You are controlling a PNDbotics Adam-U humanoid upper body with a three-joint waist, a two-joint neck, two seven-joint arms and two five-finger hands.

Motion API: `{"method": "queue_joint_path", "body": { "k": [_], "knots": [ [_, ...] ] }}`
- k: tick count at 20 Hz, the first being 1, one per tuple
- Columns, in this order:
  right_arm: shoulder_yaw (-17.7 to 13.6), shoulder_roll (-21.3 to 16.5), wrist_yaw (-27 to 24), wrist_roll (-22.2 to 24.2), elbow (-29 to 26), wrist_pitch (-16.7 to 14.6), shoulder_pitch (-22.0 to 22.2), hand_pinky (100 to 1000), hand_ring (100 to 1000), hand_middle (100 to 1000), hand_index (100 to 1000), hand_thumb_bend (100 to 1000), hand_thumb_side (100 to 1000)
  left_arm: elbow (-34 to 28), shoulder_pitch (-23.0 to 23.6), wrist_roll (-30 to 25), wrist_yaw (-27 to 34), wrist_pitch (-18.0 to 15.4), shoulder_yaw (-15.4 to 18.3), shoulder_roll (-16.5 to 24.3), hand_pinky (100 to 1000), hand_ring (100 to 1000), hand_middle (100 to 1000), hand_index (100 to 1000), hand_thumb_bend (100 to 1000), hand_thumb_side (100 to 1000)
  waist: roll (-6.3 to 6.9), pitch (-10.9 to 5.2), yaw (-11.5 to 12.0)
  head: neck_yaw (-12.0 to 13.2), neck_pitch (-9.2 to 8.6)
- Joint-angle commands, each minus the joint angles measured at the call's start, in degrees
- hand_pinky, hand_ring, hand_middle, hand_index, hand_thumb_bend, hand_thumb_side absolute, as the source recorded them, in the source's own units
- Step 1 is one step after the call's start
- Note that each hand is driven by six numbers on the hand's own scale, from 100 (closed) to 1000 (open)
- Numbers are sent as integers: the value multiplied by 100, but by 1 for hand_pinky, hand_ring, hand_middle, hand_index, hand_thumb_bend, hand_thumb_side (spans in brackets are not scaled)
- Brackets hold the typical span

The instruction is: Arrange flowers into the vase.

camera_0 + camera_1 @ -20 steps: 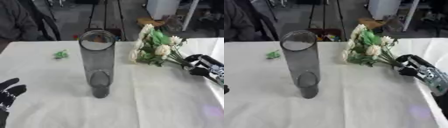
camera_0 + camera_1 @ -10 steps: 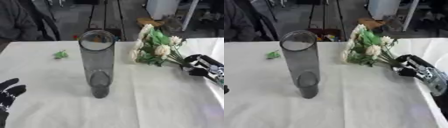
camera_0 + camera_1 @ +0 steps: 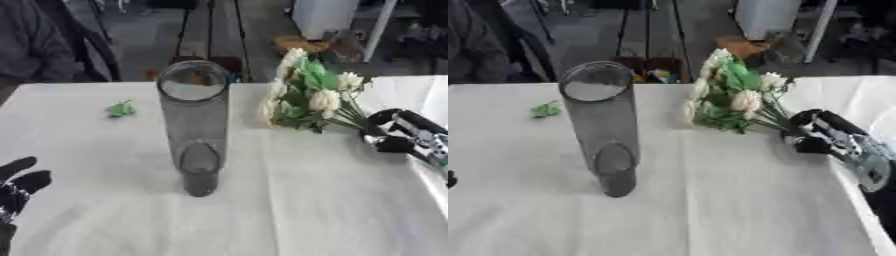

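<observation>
I am working the right hand point(image 3: 820, 135) at about three o'clock on the bench point(image 3: 289, 210), where its fingers point(image 3: 395, 145) are curling around the stem ends of the flowers point(image 3: 313, 97). The bunch is lying flat on the white cloth, its cream heads and green leaves fanning toward one o'clock and its stems pointing back into my palm. I judge the fingers are closing on the stems, though I cannot tell whether the bunch is fully gripped.

The vase point(image 3: 194, 125) is standing upright near the middle of the bench, well apart from the flowers: a tall, clear, narrow cylinder, empty, with its mouth facing up toward the camera.

I am expecting the flowers to be light and floppy, with heads that bruise or shed and stems that bend, so taking them low on the stems looks right to me. The vase looks tall and tippy, and glass-like, so a knock from the stems could topple it.

The left eye view is showing my left hand point(image 3: 17, 187) held still in the air at eight o'clock, fingers straight and holding nothing; the right eye view is catching only a dark sliver of it at the edge, but is showing more of the right wrist. A small green scrap point(image 3: 121, 108) is lying at ten o'clock.
</observation>
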Motion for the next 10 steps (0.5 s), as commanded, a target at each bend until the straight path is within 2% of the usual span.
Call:
{"method": "queue_joint_path", "body": {
  "k": [1,10],
  "knots": [
    [1,-96,80,-22,-16,30,-38,739,825,717,813,248,519,-101,-64,-24,21,-2,0,16,857,792,815,842,884,622,-4,-70,9,0,-80],
    [16,-80,243,-100,-25,95,-17,697,781,670,790,170,457,-102,-69,-25,23,-2,2,15,857,793,815,842,883,622,-12,-64,2,7,-88]
  ]
}}
